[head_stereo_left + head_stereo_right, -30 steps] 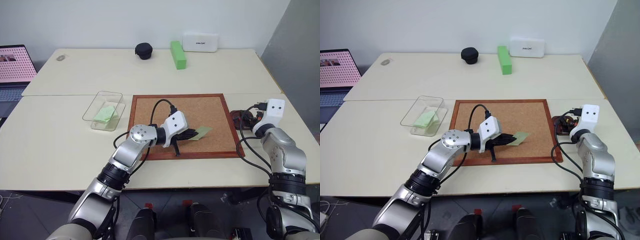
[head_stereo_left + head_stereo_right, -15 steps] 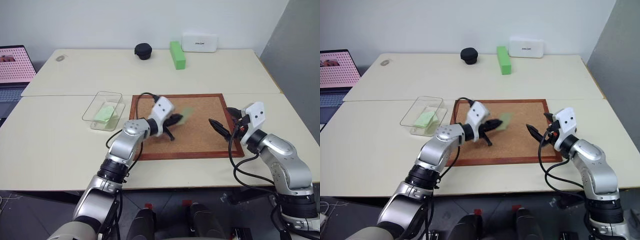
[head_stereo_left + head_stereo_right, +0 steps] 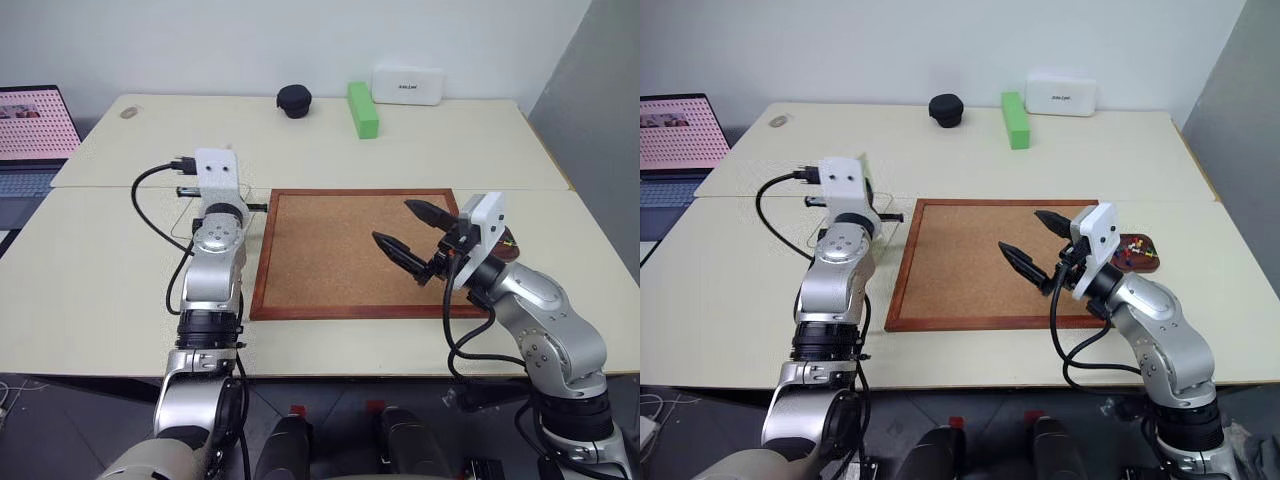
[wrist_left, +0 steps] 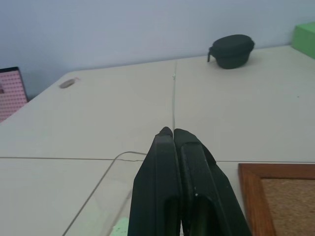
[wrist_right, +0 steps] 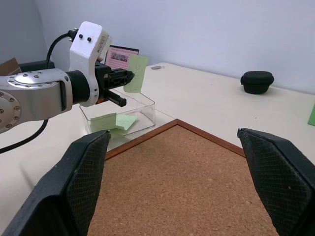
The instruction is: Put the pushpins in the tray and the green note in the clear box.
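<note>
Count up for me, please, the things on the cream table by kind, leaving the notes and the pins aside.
Corkboard: 1
Clear box: 1
Tray: 1
Green block: 1
Black case: 1
White box: 1
Small grey object: 1
Total: 7

Rough cork corkboard [image 3: 345,245] in glossy wood frame; clear plastic box [image 5: 133,115]; thin paper note [image 5: 136,73].
</note>
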Available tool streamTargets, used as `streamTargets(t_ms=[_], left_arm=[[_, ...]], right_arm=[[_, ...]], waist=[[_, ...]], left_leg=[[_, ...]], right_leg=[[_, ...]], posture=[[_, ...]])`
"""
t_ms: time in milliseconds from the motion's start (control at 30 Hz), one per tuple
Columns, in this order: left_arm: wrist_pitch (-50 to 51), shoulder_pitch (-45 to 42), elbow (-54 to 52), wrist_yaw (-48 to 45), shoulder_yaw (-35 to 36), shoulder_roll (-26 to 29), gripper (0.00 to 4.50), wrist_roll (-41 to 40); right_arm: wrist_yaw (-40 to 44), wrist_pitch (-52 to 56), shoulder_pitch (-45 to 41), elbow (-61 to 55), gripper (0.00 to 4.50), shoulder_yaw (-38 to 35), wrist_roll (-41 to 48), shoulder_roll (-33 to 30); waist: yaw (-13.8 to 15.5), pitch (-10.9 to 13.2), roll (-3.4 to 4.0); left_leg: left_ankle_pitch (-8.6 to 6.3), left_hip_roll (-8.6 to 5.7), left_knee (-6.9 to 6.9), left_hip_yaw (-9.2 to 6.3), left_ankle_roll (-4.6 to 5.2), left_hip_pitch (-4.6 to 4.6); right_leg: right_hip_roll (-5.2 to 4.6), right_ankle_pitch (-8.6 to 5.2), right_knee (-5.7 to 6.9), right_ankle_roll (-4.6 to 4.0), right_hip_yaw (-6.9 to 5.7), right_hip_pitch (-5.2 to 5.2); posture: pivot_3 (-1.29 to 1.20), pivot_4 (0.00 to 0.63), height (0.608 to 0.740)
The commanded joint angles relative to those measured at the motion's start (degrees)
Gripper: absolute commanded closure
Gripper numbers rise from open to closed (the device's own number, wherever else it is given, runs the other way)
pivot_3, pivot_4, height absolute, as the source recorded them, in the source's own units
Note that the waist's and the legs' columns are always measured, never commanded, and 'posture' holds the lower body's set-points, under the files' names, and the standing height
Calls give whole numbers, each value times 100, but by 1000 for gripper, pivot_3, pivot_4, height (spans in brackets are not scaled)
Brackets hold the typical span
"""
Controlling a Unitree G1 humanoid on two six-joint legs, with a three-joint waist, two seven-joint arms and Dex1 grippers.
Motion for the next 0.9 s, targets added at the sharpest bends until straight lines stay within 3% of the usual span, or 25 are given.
streamTargets(t_ms=[33, 400, 433, 533, 900], left_arm=[[138, -22, -158, 126, 201, 2, 4500, -55], [523, -126, -86, 553, 638, -90, 4500, -187], [511, -129, -86, 534, 630, -95, 4097, -197], [513, -126, -105, 535, 601, -106, 3613, -216], [456, -6, -268, 478, 492, -130, 1133, -233]], right_arm=[[147, -38, -126, -129, 101, 15, 144, -59], [108, -11, -161, -197, 101, 23, 238, -25], [100, -13, -170, -191, 77, 22, 233, -29], [48, -16, -207, -150, 77, 4, 218, -17], [-188, -91, -196, -43, 77, -24, 61, 40]], waist=[[-3, 0, 0], [-8, 0, 0], [-8, 0, 0], [-8, 0, 0], [-9, 0, 0]], left_leg=[[0, 0, 0, 0, 0, 0], [0, 2, 0, 0, 0, 1], [0, 2, 0, -1, 0, 1], [0, 2, 0, -1, 0, 1], [0, 2, 1, 0, -1, 1]], right_leg=[[1, 0, 1, 0, -1, 0], [3, 0, 2, 0, -2, 0], [3, 0, 2, 0, -2, 0], [3, 0, 2, 0, -2, 0], [3, 0, 3, -1, -2, 0]], posture=[[0, 150, 740], [0, 150, 740], [0, 150, 740], [0, 150, 740], [0, 150, 740]])
